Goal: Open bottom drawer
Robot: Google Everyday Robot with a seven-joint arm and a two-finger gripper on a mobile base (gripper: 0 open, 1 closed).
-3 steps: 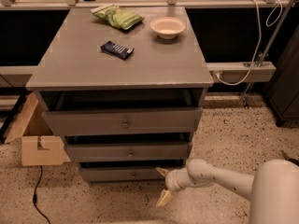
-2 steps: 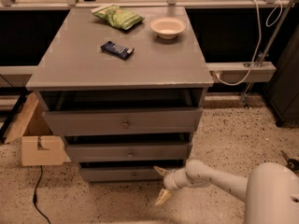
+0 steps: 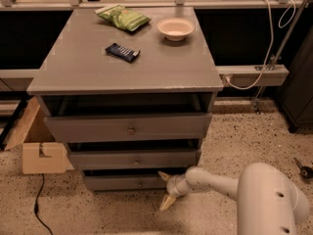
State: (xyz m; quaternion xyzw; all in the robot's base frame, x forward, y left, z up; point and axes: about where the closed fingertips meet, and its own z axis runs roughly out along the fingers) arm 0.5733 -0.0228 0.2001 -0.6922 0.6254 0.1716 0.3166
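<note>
Claw [image 3: 165, 189] barely budged, still spread; bottom drawer [image 3: 122, 182] just left, inside lost in shadow, cardboard box [image 3: 41, 158] farther left.

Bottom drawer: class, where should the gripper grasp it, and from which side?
Best grip the small round knob at the centre of the bottom drawer front, coming straight from the front; the flat face offers nothing else. The gripper sits open by its right end.
</note>
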